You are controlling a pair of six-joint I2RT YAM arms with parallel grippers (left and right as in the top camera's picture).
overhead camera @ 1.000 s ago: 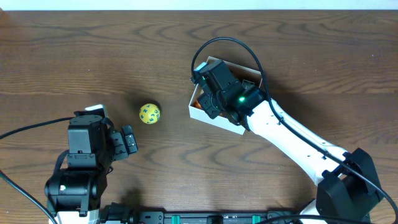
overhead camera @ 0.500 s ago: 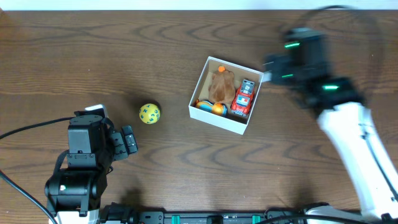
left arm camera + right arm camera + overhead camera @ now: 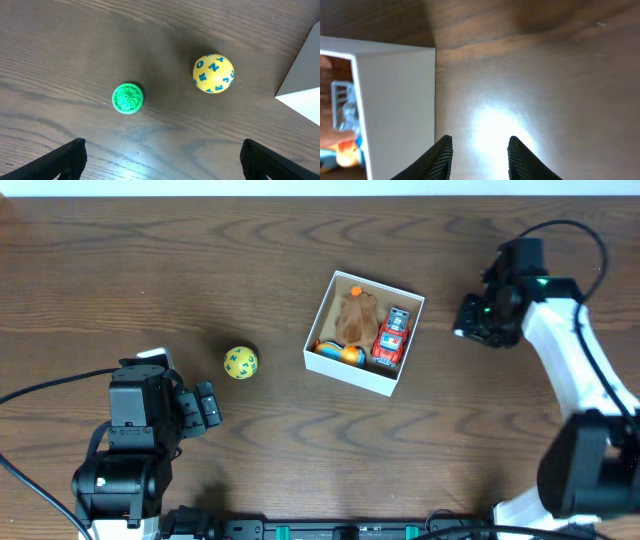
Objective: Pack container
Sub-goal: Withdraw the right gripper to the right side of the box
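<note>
The container (image 3: 350, 372), a white square box with a tan inside, sits mid-table holding a brown toy (image 3: 356, 318), a red car (image 3: 392, 337) and an orange-blue toy (image 3: 340, 352). A yellow ball with blue letters (image 3: 240, 362) lies left of it, also in the left wrist view (image 3: 213, 73) beside a green ridged disc (image 3: 127, 98). My left gripper (image 3: 162, 162) is open and empty, short of both toys. My right gripper (image 3: 480, 155) is open and empty over bare table just right of the container's white wall (image 3: 395, 100).
The right arm (image 3: 560, 350) reaches in from the right edge. The left arm's base (image 3: 135, 430) sits at the front left. The container's corner (image 3: 305, 75) shows at the right of the left wrist view. The table is dark wood.
My right arm has swung from over the container to its right side, uncovering the toys inside. The left arm and the ball have not moved.
</note>
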